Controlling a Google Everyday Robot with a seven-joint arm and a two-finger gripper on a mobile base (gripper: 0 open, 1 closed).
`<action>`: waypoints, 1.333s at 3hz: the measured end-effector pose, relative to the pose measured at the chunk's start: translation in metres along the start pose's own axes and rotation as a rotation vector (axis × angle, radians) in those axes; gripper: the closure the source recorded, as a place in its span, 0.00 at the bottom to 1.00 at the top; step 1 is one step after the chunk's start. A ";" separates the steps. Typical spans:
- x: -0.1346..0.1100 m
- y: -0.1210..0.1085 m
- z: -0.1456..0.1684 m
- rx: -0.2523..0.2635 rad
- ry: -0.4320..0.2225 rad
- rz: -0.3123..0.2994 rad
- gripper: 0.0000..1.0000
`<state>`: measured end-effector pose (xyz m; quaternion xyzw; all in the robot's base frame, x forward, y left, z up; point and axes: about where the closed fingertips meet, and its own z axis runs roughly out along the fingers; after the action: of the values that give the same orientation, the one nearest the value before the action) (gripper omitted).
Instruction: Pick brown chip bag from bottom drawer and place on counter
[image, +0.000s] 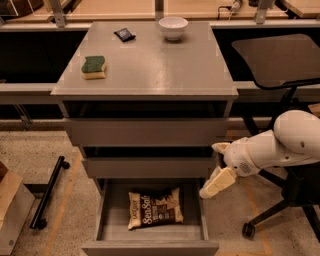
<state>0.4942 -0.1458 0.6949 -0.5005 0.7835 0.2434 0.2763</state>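
Observation:
The brown chip bag (154, 208) with white "Sea Salt" lettering lies flat in the open bottom drawer (150, 236) of the grey cabinet. The counter (150, 65) is the cabinet's flat grey top. My gripper (214, 184) hangs from the white arm at the right, just above the drawer's right rim, to the right of and above the bag. It holds nothing.
On the counter lie a green and yellow sponge (93, 67), a small black packet (124, 34) and a white bowl (173, 27). A black office chair (280, 65) stands to the right. A black bar (47, 192) and a cardboard box (9, 205) lie on the floor at left.

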 end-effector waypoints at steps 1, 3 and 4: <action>0.000 0.000 0.000 0.000 0.000 0.000 0.00; 0.018 -0.012 0.057 0.009 -0.076 0.062 0.00; 0.033 -0.026 0.100 0.026 -0.092 0.058 0.00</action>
<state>0.5258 -0.1115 0.5969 -0.4622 0.7873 0.2640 0.3111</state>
